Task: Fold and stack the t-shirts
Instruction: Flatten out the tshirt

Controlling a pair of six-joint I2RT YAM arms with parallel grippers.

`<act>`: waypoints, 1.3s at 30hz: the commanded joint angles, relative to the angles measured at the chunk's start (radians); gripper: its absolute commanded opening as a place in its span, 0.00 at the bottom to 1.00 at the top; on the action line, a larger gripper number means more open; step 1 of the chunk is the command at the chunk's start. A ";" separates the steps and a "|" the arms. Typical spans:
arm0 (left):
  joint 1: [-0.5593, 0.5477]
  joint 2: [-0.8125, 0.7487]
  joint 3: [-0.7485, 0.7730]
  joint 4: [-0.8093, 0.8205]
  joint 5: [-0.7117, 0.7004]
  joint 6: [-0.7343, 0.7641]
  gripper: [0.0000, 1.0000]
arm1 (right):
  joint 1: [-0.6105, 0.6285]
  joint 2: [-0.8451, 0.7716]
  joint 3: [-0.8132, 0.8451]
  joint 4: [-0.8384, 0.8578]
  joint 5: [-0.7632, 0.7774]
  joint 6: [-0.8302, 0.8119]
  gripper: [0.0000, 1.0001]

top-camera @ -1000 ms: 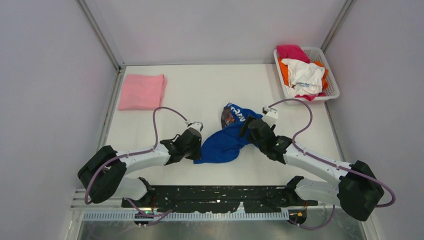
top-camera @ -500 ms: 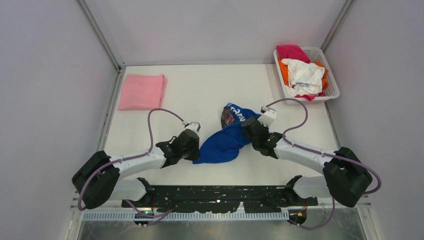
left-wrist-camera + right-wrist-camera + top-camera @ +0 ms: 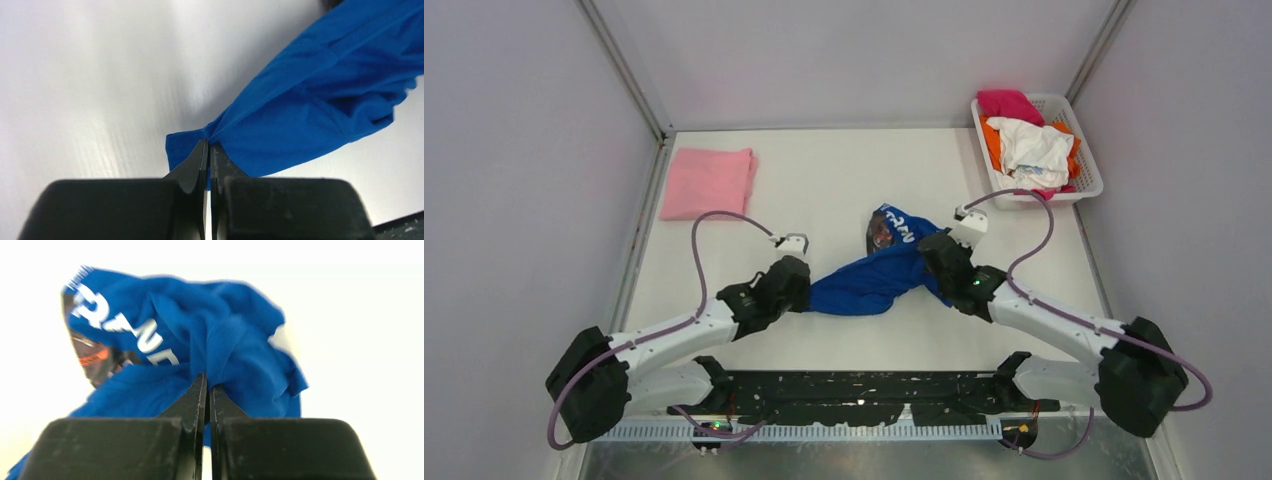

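Note:
A royal-blue t-shirt (image 3: 869,282) with white lettering lies bunched mid-table, stretched between both arms. My left gripper (image 3: 805,292) is shut on its left corner; in the left wrist view the cloth (image 3: 320,100) is pinched at the gripper (image 3: 207,145). My right gripper (image 3: 927,255) is shut on a fold at the shirt's right side; the right wrist view shows that gripper (image 3: 206,380) pinching the blue cloth (image 3: 230,340) with the print to its left. A folded light-pink t-shirt (image 3: 708,183) lies at the back left.
A white slatted basket (image 3: 1086,178) at the back right holds magenta (image 3: 1008,103), white (image 3: 1034,150) and orange (image 3: 991,143) t-shirts. Grey walls close in the table on three sides.
The right gripper has shut on the blue shirt. The left gripper has pulled its corner leftward, drawing the shirt out into a longer band.

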 commanded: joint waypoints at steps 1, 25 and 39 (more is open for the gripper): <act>0.022 -0.078 0.127 -0.108 -0.216 0.028 0.00 | -0.038 -0.258 -0.003 -0.015 0.117 -0.184 0.05; 0.171 -0.481 0.827 -0.086 -0.204 0.534 0.00 | -0.294 -0.675 0.677 -0.050 -0.394 -0.725 0.05; 0.170 -0.644 0.989 -0.191 0.180 0.491 0.00 | -0.293 -0.662 1.024 -0.208 -0.682 -0.643 0.05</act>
